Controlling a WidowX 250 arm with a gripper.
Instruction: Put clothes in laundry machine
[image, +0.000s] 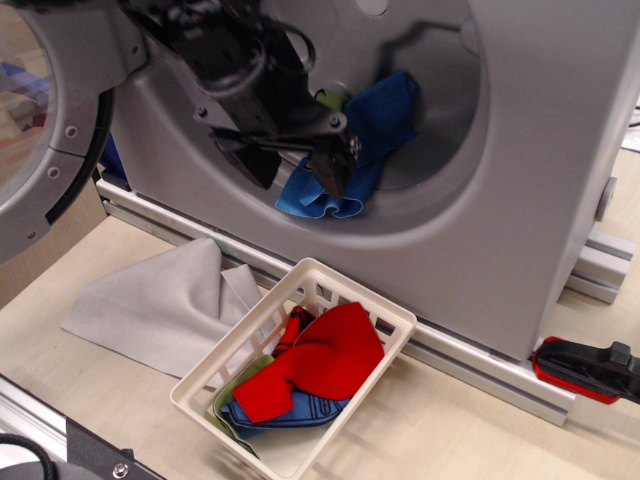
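The grey laundry machine (540, 200) fills the back, its round door (40, 120) swung open at the left. A bright blue cloth (365, 140) lies in the drum opening, with a bit of lime-green fabric (333, 97) above it. My black gripper (295, 165) is open and empty at the lower part of the drum mouth, partly over the blue cloth. A red cloth (320, 360), a darker blue piece (290, 412) and a pale green piece (232, 395) lie in the white slotted basket (400, 318) on the table below.
A grey cloth (160, 300) lies flat on the table left of the basket. A red and black clamp (585, 368) sits at the right by the machine's aluminium base rail (470, 365).
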